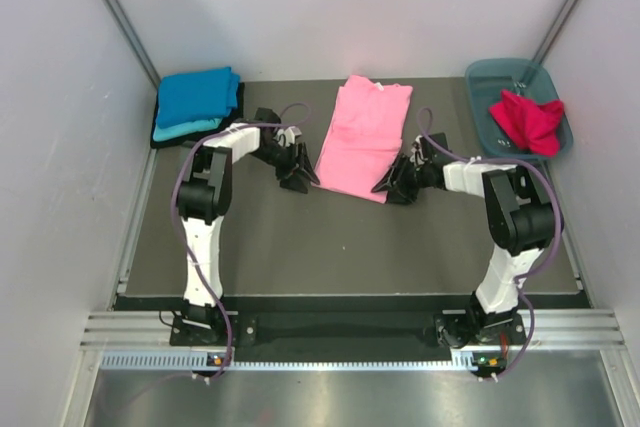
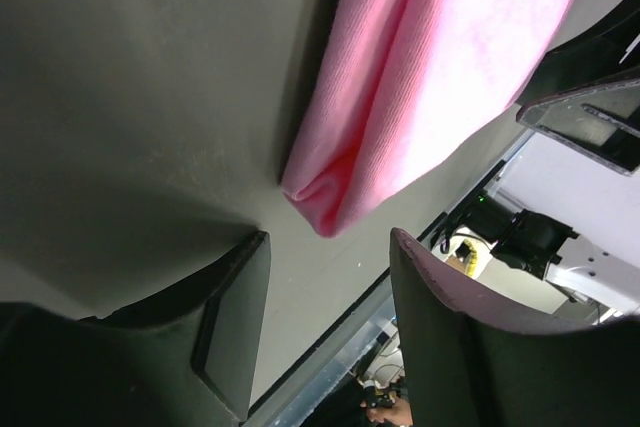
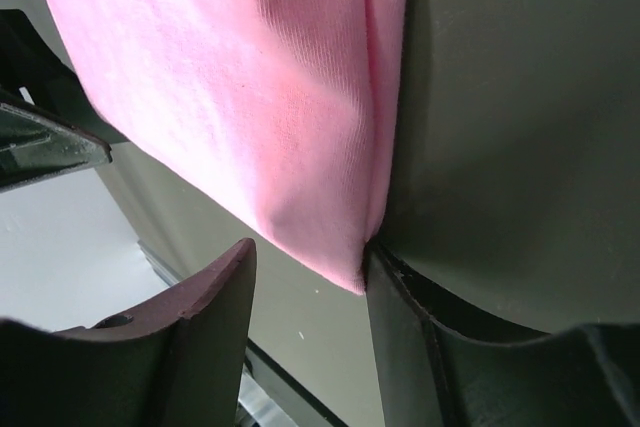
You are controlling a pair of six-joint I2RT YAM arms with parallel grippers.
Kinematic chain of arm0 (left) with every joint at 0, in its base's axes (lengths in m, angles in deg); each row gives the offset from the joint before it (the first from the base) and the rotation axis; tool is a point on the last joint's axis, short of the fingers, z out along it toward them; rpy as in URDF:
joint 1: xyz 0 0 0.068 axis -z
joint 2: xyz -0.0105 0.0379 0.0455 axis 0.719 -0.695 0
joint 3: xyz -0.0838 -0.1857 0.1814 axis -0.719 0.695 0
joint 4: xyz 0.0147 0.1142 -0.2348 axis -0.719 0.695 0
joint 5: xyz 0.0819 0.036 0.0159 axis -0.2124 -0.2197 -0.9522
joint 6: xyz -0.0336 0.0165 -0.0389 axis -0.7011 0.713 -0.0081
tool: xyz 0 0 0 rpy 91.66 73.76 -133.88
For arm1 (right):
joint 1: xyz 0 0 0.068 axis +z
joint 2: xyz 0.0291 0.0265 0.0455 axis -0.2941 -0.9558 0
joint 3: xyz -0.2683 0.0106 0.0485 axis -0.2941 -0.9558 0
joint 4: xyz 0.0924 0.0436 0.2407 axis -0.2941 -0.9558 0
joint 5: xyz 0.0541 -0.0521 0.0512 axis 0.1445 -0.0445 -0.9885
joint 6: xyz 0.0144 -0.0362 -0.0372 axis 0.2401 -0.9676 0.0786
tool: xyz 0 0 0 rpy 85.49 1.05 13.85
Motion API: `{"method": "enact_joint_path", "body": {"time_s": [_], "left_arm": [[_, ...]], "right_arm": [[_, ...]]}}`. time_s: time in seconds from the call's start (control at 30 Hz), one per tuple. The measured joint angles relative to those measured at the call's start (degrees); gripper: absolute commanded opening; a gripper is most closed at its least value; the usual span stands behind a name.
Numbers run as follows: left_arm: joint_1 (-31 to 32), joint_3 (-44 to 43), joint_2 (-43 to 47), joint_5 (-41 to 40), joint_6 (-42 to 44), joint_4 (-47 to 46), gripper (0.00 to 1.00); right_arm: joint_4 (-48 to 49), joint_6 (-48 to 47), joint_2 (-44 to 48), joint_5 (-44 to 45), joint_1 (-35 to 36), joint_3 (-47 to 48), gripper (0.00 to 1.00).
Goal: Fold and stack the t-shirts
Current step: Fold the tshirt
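Note:
A light pink t-shirt [image 1: 362, 137] lies folded lengthwise in the middle of the table. My left gripper [image 1: 304, 176] is open at its near left corner, and the corner [image 2: 330, 209] lies just beyond the fingers. My right gripper [image 1: 388, 187] is open at its near right corner [image 3: 350, 262], which touches one finger. A stack of folded shirts sits at the back left, bright blue [image 1: 196, 93] on top, turquoise [image 1: 176, 131] below, black [image 1: 238, 99] under that. A crimson red shirt [image 1: 527, 118] lies crumpled in the tub.
The blue-grey plastic tub [image 1: 487, 77] stands at the back right corner. White walls close in the table on the left, right and back. The table's front edge [image 1: 350, 297] runs above the arm bases.

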Motion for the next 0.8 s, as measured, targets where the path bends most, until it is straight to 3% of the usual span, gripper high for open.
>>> {"method": "enact_joint_path", "body": {"time_s": [0.47, 0.53, 0.57, 0.67, 0.8], "left_arm": [[0.0, -3.3, -3.1, 0.76, -1.57, -1.38, 0.38], [0.0, -3.39, -3.48, 1.03, -1.75, -1.57, 0.31], [0.0, -3.39, -3.58, 0.98, -1.77, -1.7, 0.2], [0.0, -3.39, -3.8, 0.94, -1.97, -2.05, 0.09], [0.04, -3.39, -3.87, 1.01, -2.12, -2.43, 0.04]], "right_arm": [[-1.51, -1.31, 1.09, 0.17, 0.11, -0.94, 0.48], [-2.27, -1.66, 1.36, 0.17, 0.11, -1.05, 0.48], [-2.58, -1.86, 1.42, 0.2, 0.11, -1.05, 0.48], [-2.84, -2.25, 1.84, 0.15, 0.11, -1.49, 0.48], [-2.54, -1.95, 2.47, -0.17, 0.17, -2.62, 0.49]]}}
